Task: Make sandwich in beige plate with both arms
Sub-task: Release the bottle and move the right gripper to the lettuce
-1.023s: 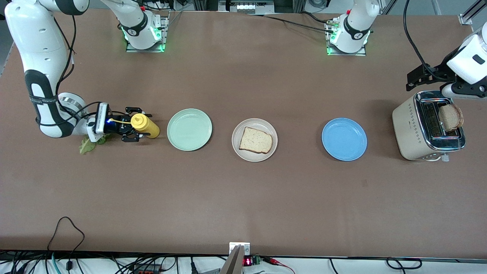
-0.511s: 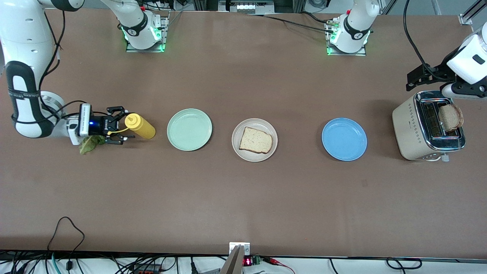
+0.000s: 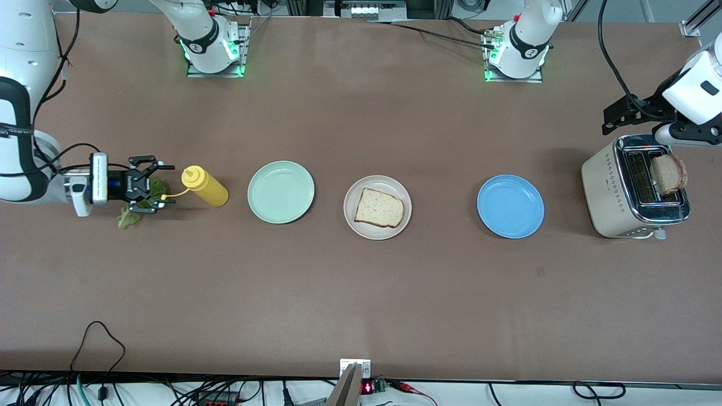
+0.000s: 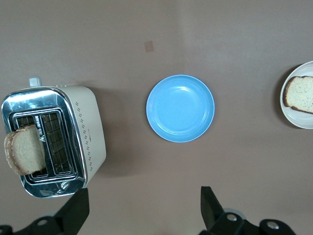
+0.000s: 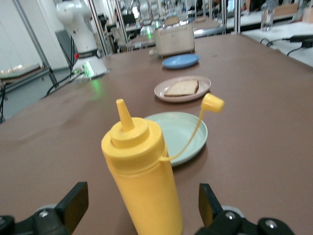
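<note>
Beige plate (image 3: 377, 232) with bread slice (image 3: 379, 208) mid-frame, well apart from both: right gripper (image 3: 151, 184) jaws released over lettuce (image 3: 128, 217) mid-left, left gripper (image 4: 142, 208) jaws released upper right.

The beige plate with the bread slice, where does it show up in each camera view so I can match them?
Front view: beige plate at mid-table, between the mint green plate and the blue plate.
Left wrist view: cut off at the frame's edge.
Right wrist view: past the mint green plate.
Shared landmark: the blue plate beside it.
</note>
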### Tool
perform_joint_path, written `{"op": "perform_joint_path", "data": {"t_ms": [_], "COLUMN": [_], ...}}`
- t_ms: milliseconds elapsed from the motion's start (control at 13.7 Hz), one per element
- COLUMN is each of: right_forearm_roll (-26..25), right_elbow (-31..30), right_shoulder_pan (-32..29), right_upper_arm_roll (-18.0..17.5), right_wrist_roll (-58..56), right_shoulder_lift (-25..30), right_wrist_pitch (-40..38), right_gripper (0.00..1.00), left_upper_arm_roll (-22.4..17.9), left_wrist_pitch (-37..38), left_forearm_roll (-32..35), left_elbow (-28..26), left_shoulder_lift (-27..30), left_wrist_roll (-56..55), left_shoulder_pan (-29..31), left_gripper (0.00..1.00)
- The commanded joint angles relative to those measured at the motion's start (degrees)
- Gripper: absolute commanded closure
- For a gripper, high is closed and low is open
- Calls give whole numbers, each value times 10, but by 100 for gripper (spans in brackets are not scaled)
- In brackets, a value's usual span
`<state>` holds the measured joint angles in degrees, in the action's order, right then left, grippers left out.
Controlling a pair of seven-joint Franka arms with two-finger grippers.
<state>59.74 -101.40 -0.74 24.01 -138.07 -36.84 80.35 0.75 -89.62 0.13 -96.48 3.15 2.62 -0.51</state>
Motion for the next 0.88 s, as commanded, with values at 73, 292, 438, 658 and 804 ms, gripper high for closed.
{"op": "perform_joint_path", "data": {"t_ms": [73, 292, 438, 658, 804], "right_forearm_roll": [-100, -197, -249, -333, -388], "right_elbow": [52, 50, 50, 51, 49], "right_shoulder_pan": [18, 49, 56, 72, 100], "right_upper_arm_roll": [2, 6, 6, 6, 7], "right_wrist_roll": [24, 178, 296, 488, 648], "right_shoulder_lift": [32, 77, 93, 116, 126], "right_wrist_pitch": [70, 142, 175, 210, 218], "right_gripper": [0, 0, 0, 0, 0], "left_upper_arm_roll": [-3, -3, -3, -3, -3], "left_wrist_pitch": [8, 8, 8, 8, 8], "left_forearm_roll": [-4, -4, -4, -4, -4], "left_elbow": [1, 1, 1, 1, 1], "left_shoulder_lift": [6, 6, 5, 6, 6], "left_wrist_roll": [12, 12, 12, 12, 12], "left_shoulder_pan": [-1, -1, -1, -1, -1], "left_gripper": [0, 0, 0, 0, 0]}}
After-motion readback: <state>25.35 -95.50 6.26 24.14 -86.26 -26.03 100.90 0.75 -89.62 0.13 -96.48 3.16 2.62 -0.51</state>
